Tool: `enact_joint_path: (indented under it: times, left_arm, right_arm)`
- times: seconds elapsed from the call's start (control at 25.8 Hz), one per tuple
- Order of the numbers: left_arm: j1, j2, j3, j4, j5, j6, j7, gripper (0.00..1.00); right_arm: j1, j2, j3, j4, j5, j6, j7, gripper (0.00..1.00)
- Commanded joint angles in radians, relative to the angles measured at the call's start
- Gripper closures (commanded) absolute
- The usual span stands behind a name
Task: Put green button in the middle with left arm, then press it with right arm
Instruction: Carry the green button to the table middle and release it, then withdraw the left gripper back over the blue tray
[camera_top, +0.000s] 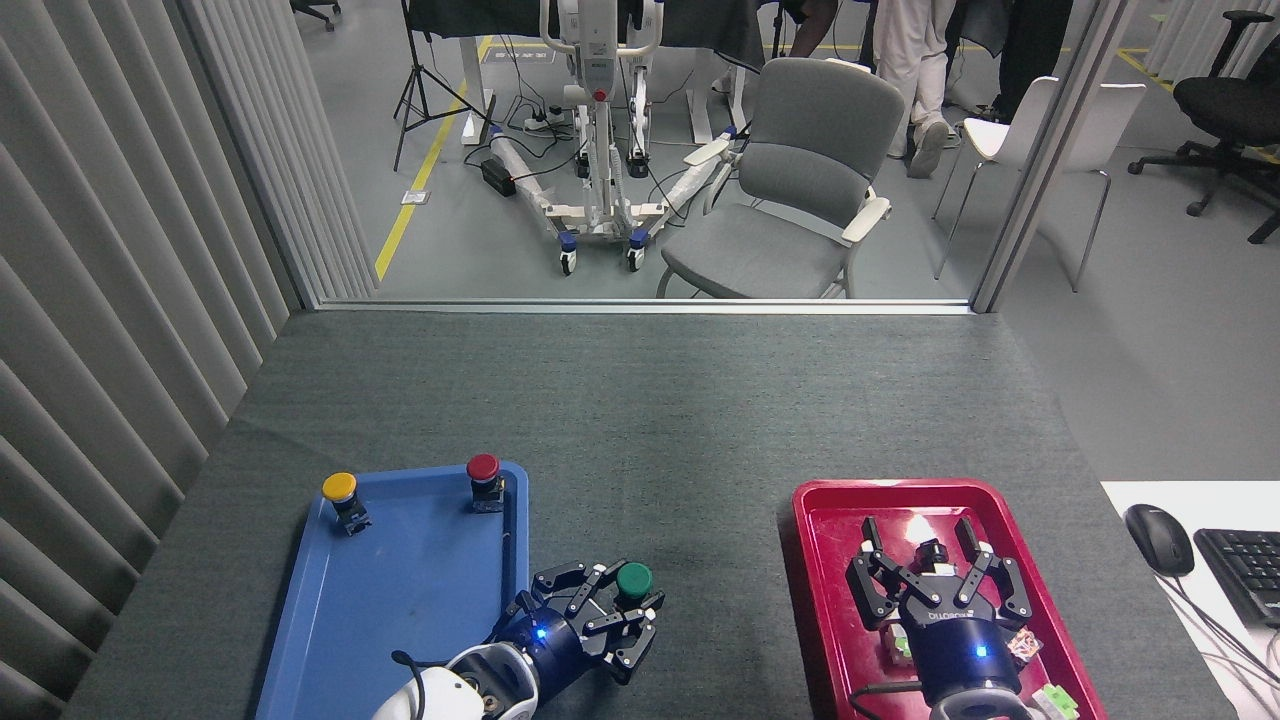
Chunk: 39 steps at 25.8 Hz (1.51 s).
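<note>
left gripper (612, 612) seemingly around green button (633, 579)

You get a bright, even picture with soft light from above. One white shine glares on the red tray (830, 560) (it hides a small patch). Shadows on the table (640, 400) are faint. Everything looks sharp; the blinds (120, 300) splay out toward the left edge.

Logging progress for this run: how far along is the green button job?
Done: the green button is out of the blue tray, over the grey table between the trays. In hand: the left end effector is letting it go. Left: a press by the right end effector, open over the red tray.
</note>
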Motion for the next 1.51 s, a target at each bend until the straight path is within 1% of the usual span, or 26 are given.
enact_joint_path:
  times: [0.0, 0.12, 0.19, 0.31, 0.39, 0.46, 0.62, 0.7, 0.81, 0.85, 1.01, 1.08, 1.16, 1.2, 1.28, 1.35, 1.43, 1.47]
  left_arm:
    - [0.002, 0.009, 0.003, 0.001, 0.005, -0.005, -0.006, 0.00]
    - [0.002, 0.012, 0.006, -0.006, 0.005, -0.005, -0.006, 0.00]
    - [0.007, 0.013, 0.021, -0.010, 0.006, -0.006, -0.006, 0.00]
    - [0.026, 0.013, 0.113, -0.001, 0.008, -0.006, -0.011, 0.00]
    - [0.060, 0.013, 0.173, -0.009, 0.009, -0.011, -0.014, 0.00]
    - [0.082, 0.016, 0.196, -0.024, 0.009, -0.043, -0.014, 0.00]
    - [0.083, 0.065, 0.218, -0.032, 0.011, -0.084, -0.012, 0.00]
    - [0.082, 0.076, 0.221, -0.032, 0.011, -0.086, -0.011, 0.00]
    - [0.079, 0.104, 0.233, -0.035, 0.012, -0.084, -0.011, 0.00]
    - [0.076, 0.114, 0.253, -0.035, 0.020, -0.084, -0.011, 0.00]
    - [0.079, 0.142, 0.379, -0.022, 0.123, -0.066, -0.012, 0.00]
    - [0.086, 0.162, 0.446, -0.018, 0.178, -0.034, -0.008, 0.00]
    - [0.112, 0.168, 0.482, -0.015, 0.186, 0.034, -0.008, 0.00]
    - [0.117, 0.167, 0.486, -0.018, 0.181, 0.080, -0.012, 0.00]
    - [0.117, 0.165, 0.486, -0.022, 0.178, 0.210, -0.014, 0.00]
    - [0.119, 0.164, 0.486, -0.025, 0.180, 0.311, -0.014, 0.00]
    - [0.120, 0.159, 0.488, -0.029, 0.180, 0.348, -0.014, 0.00]
    - [0.120, 0.157, 0.488, -0.033, 0.180, 0.348, -0.015, 0.00]
  right_arm:
    - [-0.002, 0.000, 0.001, 0.004, 0.000, -0.001, -0.005, 0.00]
    - [-0.020, -0.002, 0.006, 0.007, 0.000, -0.004, -0.005, 0.00]
    - [-0.031, -0.002, 0.047, 0.010, 0.000, -0.004, -0.004, 0.00]
    - [-0.073, -0.003, 0.118, 0.024, -0.003, 0.001, -0.002, 0.00]
    - [-0.079, -0.003, 0.136, 0.029, -0.003, 0.001, -0.002, 0.00]
    - [-0.079, -0.005, 0.143, 0.029, -0.005, -0.004, -0.004, 0.00]
    - [-0.083, -0.002, 0.187, 0.029, -0.006, -0.005, -0.004, 0.00]
    - [-0.088, 0.000, 0.222, 0.029, -0.006, -0.004, -0.004, 0.00]
    - [-0.109, 0.000, 0.230, 0.029, -0.006, 0.002, -0.002, 0.00]
    - [-0.109, 0.000, 0.232, 0.029, -0.006, 0.002, 0.001, 0.01]
    - [-0.108, -0.003, 0.264, 0.029, -0.006, -0.005, 0.010, 0.13]
    - [-0.108, -0.005, 0.288, 0.030, -0.006, -0.004, 0.010, 0.22]
    - [-0.108, -0.005, 0.291, 0.030, -0.006, -0.005, 0.010, 0.28]
    - [-0.108, -0.005, 0.293, 0.030, -0.008, -0.005, 0.010, 0.31]
    - [-0.108, -0.005, 0.293, 0.035, -0.006, -0.007, 0.012, 0.39]
    - [-0.108, -0.003, 0.296, 0.036, -0.006, -0.007, 0.012, 0.42]
    - [-0.108, -0.003, 0.299, 0.036, -0.006, -0.011, 0.012, 0.49]
    - [-0.108, -0.003, 0.299, 0.036, -0.006, -0.021, 0.012, 0.49]
